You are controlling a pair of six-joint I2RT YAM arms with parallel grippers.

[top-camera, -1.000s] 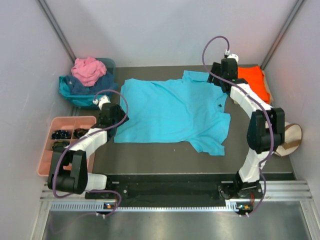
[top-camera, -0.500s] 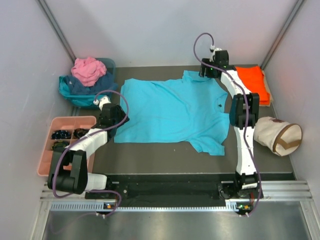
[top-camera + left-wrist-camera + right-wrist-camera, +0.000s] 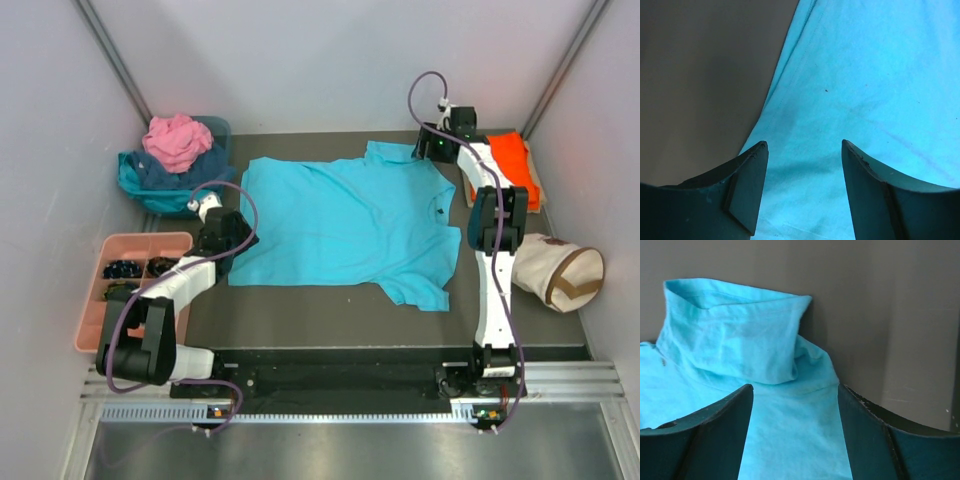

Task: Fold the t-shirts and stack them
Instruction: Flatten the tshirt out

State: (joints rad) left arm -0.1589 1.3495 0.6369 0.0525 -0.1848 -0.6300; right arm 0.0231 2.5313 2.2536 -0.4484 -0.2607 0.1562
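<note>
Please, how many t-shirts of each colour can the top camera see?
turquoise t-shirt: 1
orange t-shirt: 1
pink t-shirt: 1
navy t-shirt: 1
teal t-shirt: 1
Total: 5

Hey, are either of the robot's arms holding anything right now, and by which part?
Nothing is held. Both jaws stand open over the turquoise t-shirt, left at its hem, right at a sleeve.

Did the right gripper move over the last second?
Yes. The right gripper swung left, away from the orange t-shirt, then came back toward it. It now hangs open over the turquoise t-shirt's far sleeve.
</note>
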